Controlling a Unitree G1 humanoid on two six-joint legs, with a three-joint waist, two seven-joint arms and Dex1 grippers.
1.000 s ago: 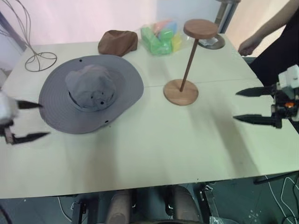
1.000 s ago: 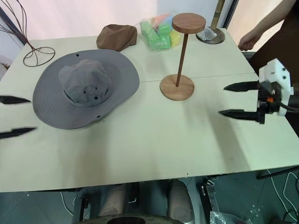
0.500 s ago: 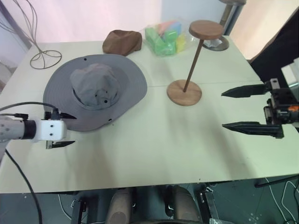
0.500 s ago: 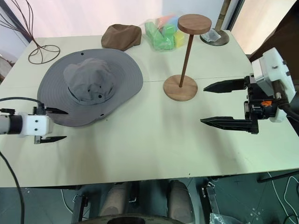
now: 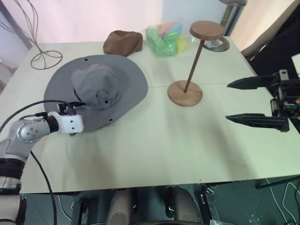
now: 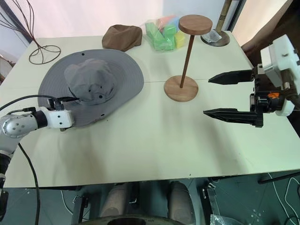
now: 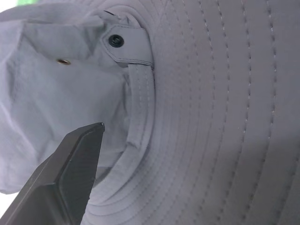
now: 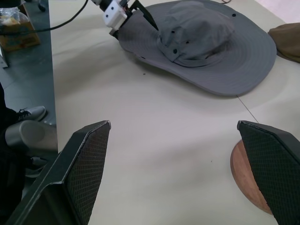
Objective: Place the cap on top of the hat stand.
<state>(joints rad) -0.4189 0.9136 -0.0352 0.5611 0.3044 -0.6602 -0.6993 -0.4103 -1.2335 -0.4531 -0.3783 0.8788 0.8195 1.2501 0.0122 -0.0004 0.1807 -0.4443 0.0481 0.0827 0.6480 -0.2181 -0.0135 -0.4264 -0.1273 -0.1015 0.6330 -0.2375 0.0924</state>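
Since a second ago the left gripper (image 5: 77, 118) has swung in from the table's left edge onto the cap's (image 5: 96, 91) near brim, one finger reaching to the foot of the crown, its jaws spread with nothing pinched; the right gripper (image 6: 229, 95) hangs wide apart beside the hat stand (image 6: 185, 56); the cap lies flat at the left, well apart from the stand, so the left arm is nearer; grey, floppy, wide-brimmed, its soft crown dented.
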